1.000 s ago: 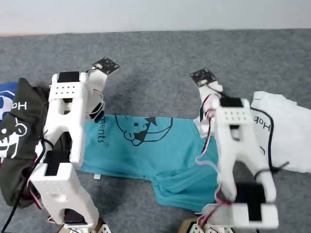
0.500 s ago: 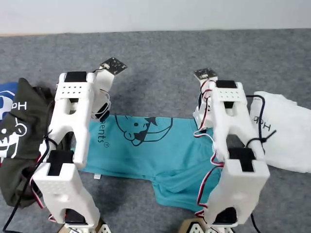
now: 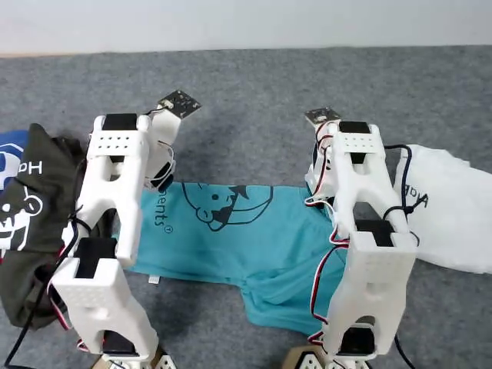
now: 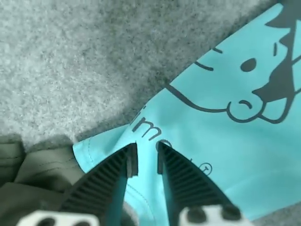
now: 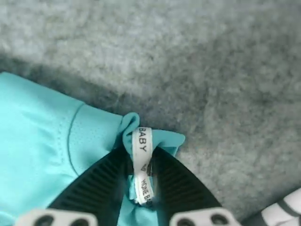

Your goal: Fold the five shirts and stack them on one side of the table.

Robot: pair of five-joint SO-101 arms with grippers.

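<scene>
The teal shirt [image 3: 231, 231] spans lengthwise from arm to arm — right gripper [image 5: 141, 157] clamps its labelled far corner, left gripper [image 4: 145, 153] hovers empty over the opposite end, jaws nearly closed.

The right arm [image 3: 361, 192] has swung in from its lean and now stands straight behind its wrist. The left arm [image 3: 115, 177] has edged slightly farther out over the tabletop [image 3: 246, 92].

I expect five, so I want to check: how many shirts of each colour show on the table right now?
teal shirt: 1
white shirt: 1
dark olive shirt: 1
blue shirt: 1
Total: 4
</scene>
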